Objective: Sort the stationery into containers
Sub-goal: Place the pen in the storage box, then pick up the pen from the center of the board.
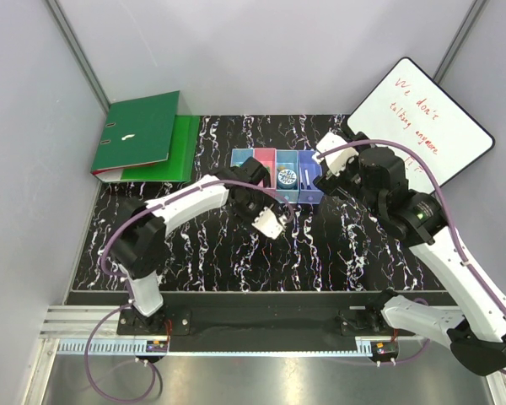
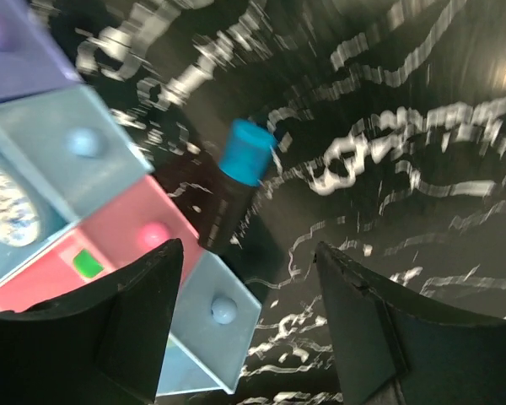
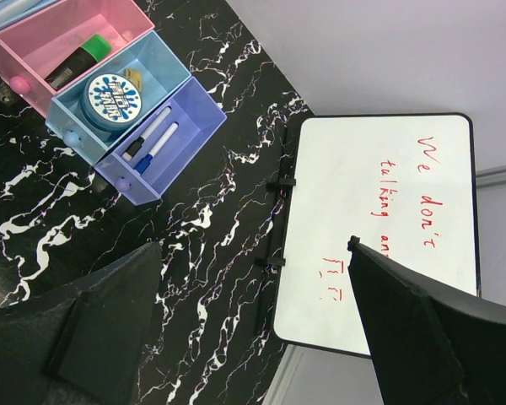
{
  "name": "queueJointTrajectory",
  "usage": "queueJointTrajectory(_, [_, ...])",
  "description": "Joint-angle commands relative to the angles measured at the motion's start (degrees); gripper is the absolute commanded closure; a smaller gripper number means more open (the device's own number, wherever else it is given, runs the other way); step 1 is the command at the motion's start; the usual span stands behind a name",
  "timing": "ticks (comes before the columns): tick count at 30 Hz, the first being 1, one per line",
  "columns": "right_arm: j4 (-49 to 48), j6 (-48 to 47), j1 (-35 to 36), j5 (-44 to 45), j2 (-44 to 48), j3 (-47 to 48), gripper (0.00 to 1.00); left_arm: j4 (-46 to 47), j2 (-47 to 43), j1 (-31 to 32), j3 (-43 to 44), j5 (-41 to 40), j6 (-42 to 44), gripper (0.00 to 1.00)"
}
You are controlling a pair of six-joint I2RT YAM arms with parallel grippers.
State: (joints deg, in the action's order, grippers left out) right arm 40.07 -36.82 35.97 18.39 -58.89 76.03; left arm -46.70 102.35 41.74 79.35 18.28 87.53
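By the bins [image 1: 244,159] near the tabletop's [image 1: 219,257] far edge, left gripper [image 2: 249,251] and right gripper [image 3: 253,245] gape; a blue-capped marker [image 2: 237,173] lies ungripped.

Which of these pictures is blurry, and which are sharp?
Left wrist view: smeared, likely by motion; the white veins of the table streak, and the blue-capped marker looks soft. Right wrist view: crisp; the red writing on the whiteboard reads clearly. Top external view: evenly lit and sharp.
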Motion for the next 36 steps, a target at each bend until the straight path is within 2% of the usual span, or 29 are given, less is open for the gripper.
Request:
queueJointTrajectory(1, [-2.7,-0.8,-0.2,0.2,1.1,1.4,0.0,0.1,2.2,0.9,0.8,-8.3,13.7,0.3])
queueJointTrajectory(15, [-2.7,0.0,-0.6,-0.4,2.4,0.3,0.0,-0.9,13.0,2.4,6.1,-9.3,19.1,0.33])
queueJointTrajectory(25, [-3.6,0.8,-1.0,-0.7,3.3,-0.5,0.0,-6.6,17.9,2.6,10.1,-10.3,22.7,0.41])
queueJointTrajectory(29, [-3.7,1.0,-1.1,-1.0,3.5,-0.7,0.0,-8.7,19.0,2.9,10.6,-10.4,22.8,0.49])
queueJointTrajectory(33, [-3.9,1.2,-1.1,-1.3,3.5,-0.7,0.0,-10.9,19.5,3.6,9.9,-11.3,21.9,0.71])
queueJointTrajectory(36, [-4.0,1.1,-1.1,-1.2,3.5,-0.4,0.0,-11.7,20.0,4.2,9.8,-12.1,20.1,0.82])
